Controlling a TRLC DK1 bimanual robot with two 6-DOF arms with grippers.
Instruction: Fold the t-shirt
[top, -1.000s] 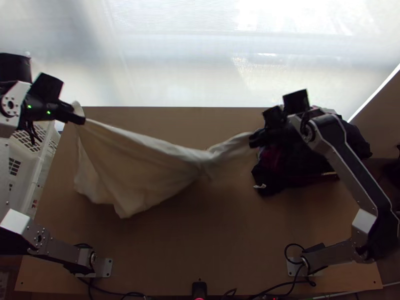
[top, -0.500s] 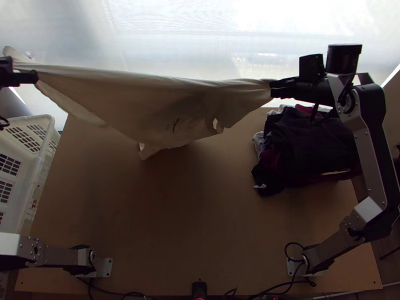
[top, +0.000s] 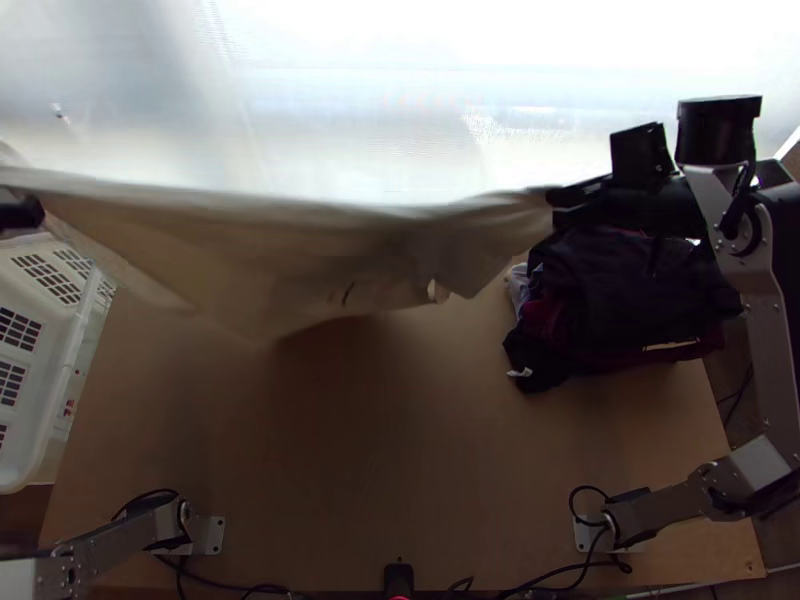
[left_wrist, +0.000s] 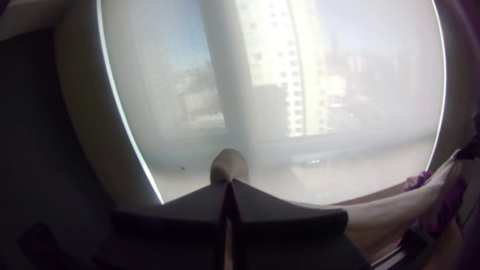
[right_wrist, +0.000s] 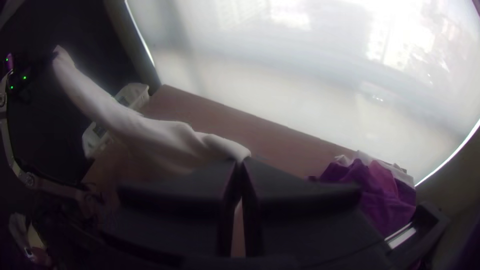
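T-shirt (top: 300, 260), pale and creased, is hanging stretched between the two hands, over the far part of the bench (top: 420, 480), its lower edge drooping. The left hand (top: 28, 214) is clamping one end, a flap of cloth poking past its fingertips. The right hand (top: 562, 196) is pinching the other end, near a pile of dark clothes (top: 630, 290). A white basket (top: 70, 345) is standing beside the bench.

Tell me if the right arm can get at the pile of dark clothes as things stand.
Probably not straight away: the right pincer is shut on the pale t-shirt and would need to let go first. Otherwise the way looks fairly open, as the pile appears close by from above.
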